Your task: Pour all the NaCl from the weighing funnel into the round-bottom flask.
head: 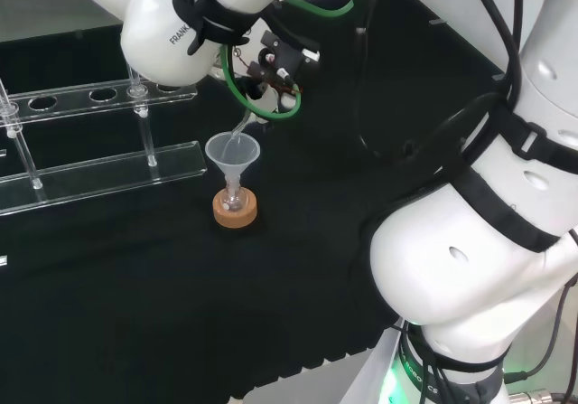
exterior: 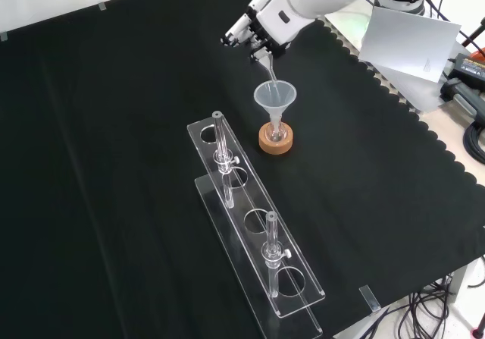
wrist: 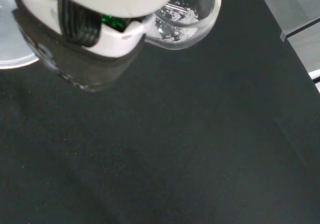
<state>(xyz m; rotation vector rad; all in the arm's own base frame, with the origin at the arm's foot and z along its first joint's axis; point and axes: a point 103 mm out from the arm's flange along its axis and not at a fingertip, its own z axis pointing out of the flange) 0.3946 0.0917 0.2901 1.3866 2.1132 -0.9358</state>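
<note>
Even, bright overhead light; the black cloth [exterior: 114, 164] swallows shadows. Soft glare whitens the clear funnel [head: 232, 153] above the cork ring [head: 235, 210]. In the wrist view, the hand [wrist: 100, 28] is blurred

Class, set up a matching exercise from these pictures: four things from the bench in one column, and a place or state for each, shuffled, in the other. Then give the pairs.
Things:
1. flask
2. funnel
3. weighing funnel
4. rack

Places or states:
A. held tilted by the hand, spout down
B. sits in the flask's neck
C. stands on a cork ring
D. clear, with round holes, holding upright tubes

Pairs: 1-C, 2-B, 3-A, 4-D
</note>
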